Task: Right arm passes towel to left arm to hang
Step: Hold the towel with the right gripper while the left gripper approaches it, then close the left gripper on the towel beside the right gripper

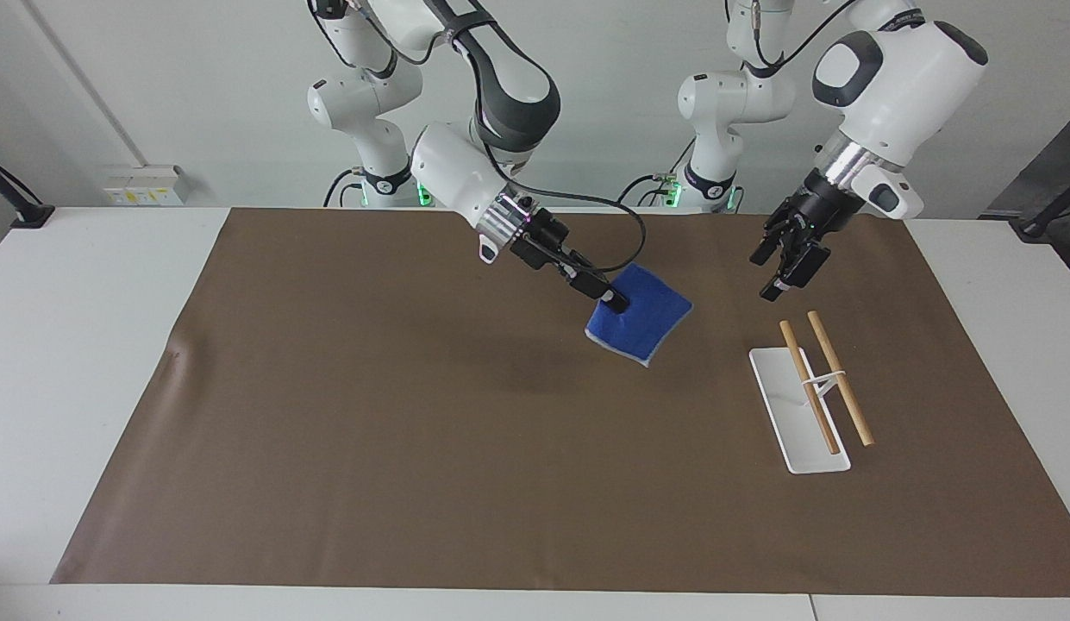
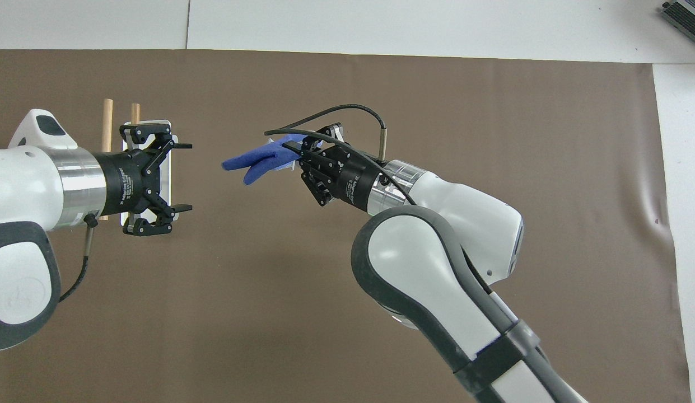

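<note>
While it hangs in the air over the brown mat [image 1: 414, 414], the blue towel [image 1: 642, 321] is clenched at one edge by the right pincer [image 1: 616, 303], its free part drooping. The left pincer [image 1: 780, 272] is up over the mat too, fingers spread wide and holding nothing, apart from the towel and above the white rack [image 1: 797, 414] with two wooden rods [image 1: 836, 379] on the counter [image 1: 95, 345].
</note>
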